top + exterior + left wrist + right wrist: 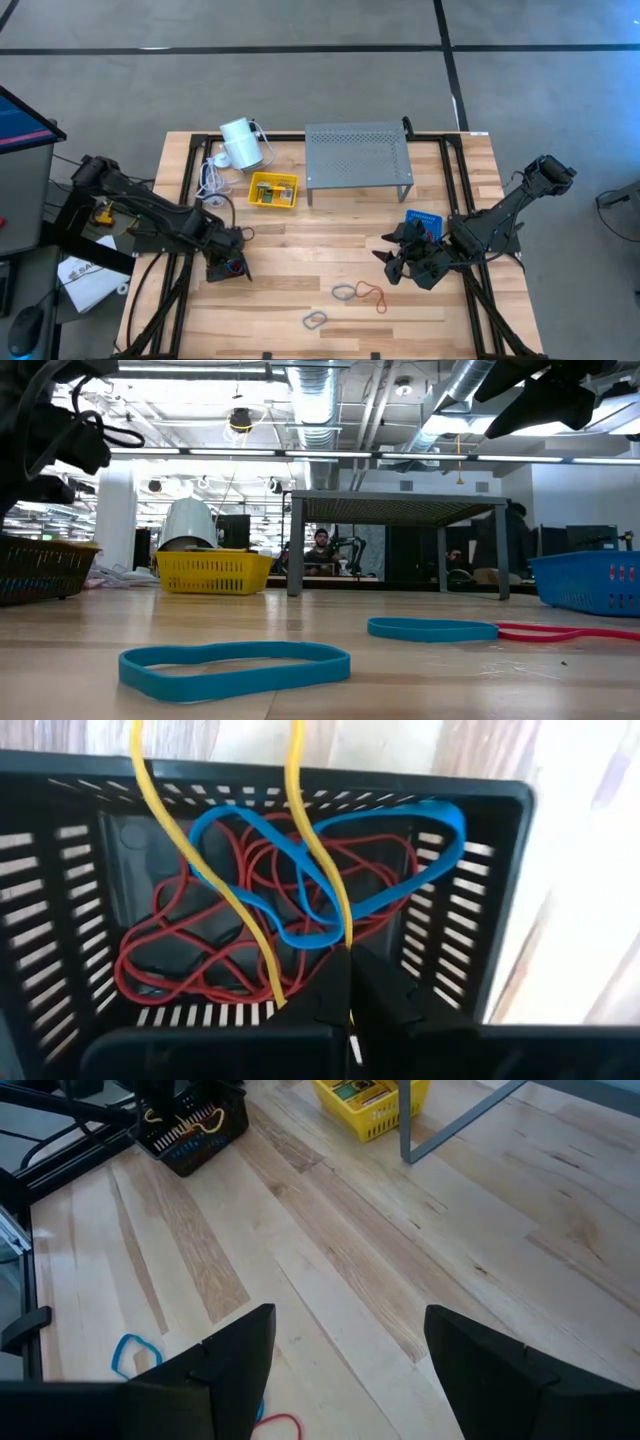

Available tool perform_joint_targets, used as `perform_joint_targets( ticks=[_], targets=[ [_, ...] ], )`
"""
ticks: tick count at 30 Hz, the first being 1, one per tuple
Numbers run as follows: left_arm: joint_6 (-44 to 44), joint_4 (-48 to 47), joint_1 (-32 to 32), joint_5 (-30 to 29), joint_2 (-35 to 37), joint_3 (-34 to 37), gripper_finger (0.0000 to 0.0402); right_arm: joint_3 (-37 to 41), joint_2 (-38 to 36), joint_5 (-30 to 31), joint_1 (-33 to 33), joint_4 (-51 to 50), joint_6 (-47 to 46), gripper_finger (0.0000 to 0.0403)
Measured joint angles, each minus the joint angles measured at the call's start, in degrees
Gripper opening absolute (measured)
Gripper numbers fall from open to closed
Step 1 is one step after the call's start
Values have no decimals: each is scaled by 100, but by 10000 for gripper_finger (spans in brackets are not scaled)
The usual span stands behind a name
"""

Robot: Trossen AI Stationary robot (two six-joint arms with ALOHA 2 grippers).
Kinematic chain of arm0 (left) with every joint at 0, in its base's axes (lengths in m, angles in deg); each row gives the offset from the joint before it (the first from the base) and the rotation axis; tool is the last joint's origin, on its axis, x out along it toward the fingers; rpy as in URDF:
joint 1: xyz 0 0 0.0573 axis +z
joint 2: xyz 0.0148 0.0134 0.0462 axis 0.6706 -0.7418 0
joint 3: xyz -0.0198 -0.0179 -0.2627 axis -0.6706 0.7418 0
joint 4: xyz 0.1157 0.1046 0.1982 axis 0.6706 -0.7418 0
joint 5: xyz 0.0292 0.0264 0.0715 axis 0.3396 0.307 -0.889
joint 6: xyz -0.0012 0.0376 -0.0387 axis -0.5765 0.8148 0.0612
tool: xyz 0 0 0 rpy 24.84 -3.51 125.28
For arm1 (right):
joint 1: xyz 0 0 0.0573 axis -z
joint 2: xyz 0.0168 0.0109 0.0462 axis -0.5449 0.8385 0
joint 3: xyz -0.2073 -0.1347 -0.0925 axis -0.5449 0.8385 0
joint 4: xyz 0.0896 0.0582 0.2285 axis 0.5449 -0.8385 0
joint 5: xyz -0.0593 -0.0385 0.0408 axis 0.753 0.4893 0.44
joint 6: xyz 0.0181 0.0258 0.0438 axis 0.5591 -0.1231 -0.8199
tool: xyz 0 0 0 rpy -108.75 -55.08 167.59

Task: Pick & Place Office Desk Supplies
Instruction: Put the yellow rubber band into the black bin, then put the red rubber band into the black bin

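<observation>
Left gripper (345,982), fingers pinched on a yellow rubber band (300,840), hangs over the black basket (229,267) at lower left, which holds red and blue bands (330,870). Right gripper (392,258), jaws spread and empty, lower right; loose bands (345,292) lie bottom centre.

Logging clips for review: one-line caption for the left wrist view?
Left claw shut on a yellow rubber band above a black basket of red and blue bands.

High view looks straight down; low view sits at tabletop level, sharing the yellow basket (272,190) (214,571) left of centre.
</observation>
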Motion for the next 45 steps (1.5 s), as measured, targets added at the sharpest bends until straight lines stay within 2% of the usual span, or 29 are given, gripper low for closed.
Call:
perform_joint_targets(
  ticks=[15,22,26,37,41,45],
  targets=[
    [44,364,0,283,-853,0,0,-2,0,-2,-152,94,-2,254],
    [50,358,4,279,-884,0,13,-2,0,0,-188,120,-2,254],
    [34,356,18,271,-673,0,49,-2,0,2,-186,120,0,254],
    [-87,198,395,216,-267,0,199,-2,0,6,-181,118,0,254],
    [52,41,542,208,-278,0,231,-2,0,7,-181,102,0,254],
    [444,34,752,205,-271,0,243,-2,0,8,-181,74,2,254]
  ],
)
